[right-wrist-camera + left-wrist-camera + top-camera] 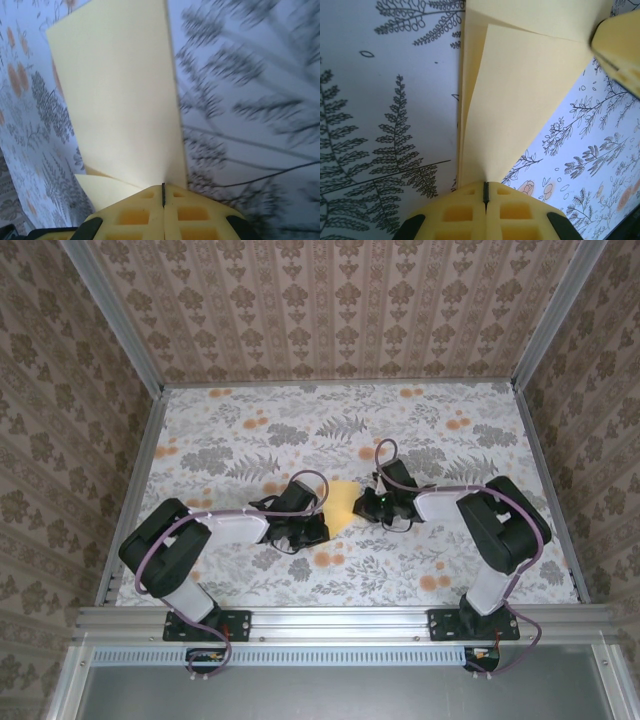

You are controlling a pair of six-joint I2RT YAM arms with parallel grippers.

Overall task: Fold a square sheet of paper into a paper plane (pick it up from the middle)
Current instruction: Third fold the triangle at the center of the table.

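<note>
1. The table (250, 430), covered in a grey fern and orange flower print, has the work at its middle. The sheet of paper (344, 506) sits there between my two wrists, a little nearer the near edge than the far one. I cannot tell whether it touches the cover.
2. I judge the sheet very light, thin and limp. It will likely sag or buckle if I grip it far from a fold, crease for good if crushed, and slide between smooth pads. The best hold looks to be a flat pinch on the doubled layers close to a crease, from opposite ends, so it stays taut.
3. It is plain, matte and pale yellow, and it is already folded into layers. My left wrist view shows a flap with a slanted edge lying over a wider layer. My right wrist view shows a broad flat panel with a small flap poking out low on the left.
4. My left gripper (485, 192) has its jaws pressed together on the paper's edge.
5. My right gripper (163, 192) is clamped on the paper the same way, from the opposite side.
</note>
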